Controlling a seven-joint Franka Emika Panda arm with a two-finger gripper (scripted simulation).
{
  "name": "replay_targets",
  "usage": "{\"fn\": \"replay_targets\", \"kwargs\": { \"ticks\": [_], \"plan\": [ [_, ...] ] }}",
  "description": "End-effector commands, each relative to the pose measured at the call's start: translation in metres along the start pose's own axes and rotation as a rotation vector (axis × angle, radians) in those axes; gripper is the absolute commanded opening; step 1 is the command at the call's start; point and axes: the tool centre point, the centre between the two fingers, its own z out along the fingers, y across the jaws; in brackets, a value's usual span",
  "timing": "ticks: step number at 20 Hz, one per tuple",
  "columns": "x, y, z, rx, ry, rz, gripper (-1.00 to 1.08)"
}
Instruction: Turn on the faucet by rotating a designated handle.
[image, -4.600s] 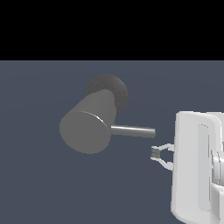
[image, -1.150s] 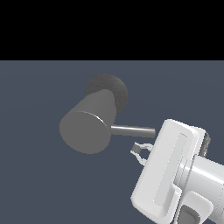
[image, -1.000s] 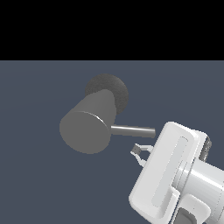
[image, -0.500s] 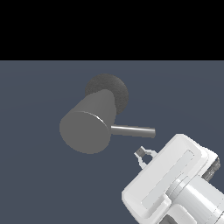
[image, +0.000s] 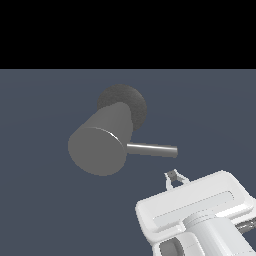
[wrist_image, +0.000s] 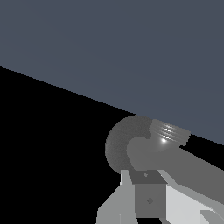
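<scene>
The faucet (image: 97, 150) is a thick matte grey cylinder with its flat round end face toward the exterior view, on a darker rough round base (image: 131, 104). The handle (image: 152, 149), a thin shiny rod, sticks out of its side toward the exterior view's right. My white gripper (image: 174, 178) comes up from the lower right. Its fingertips sit close together just below the rod's free end, apart from it and holding nothing. In the wrist view the fingers (wrist_image: 148, 199) are in front of the faucet's base (wrist_image: 117, 146) and body (wrist_image: 179, 164); I cannot make out the rod there.
The faucet stands on a plain dark blue-grey surface (image: 45, 200). The bulky white hand (image: 195, 210) fills the lower right of the exterior view. Beyond the surface's far edge all is black.
The hand has swung lower and tilted, its broad face now turned more upward. Its fingertips have stayed just below the rod's free end. The faucet and handle have not moved.
</scene>
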Motion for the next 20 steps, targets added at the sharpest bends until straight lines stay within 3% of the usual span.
{"fn": "replay_targets", "kwargs": {
  "ticks": [1, 5, 10, 15, 20],
  "plan": [
    [-0.005, 0.025, 0.009, 0.029, 0.011, 0.087, -1.0],
    [-0.006, 0.019, 0.013, 0.133, 0.048, 0.169, -1.0],
    [-0.01, 0.012, 0.017, 0.225, 0.079, 0.249, -1.0],
    [-0.013, 0.007, 0.02, 0.28, 0.095, 0.3, -1.0],
    [-0.015, 0.004, 0.021, 0.302, 0.101, 0.322, -1.0]
  ]
}}
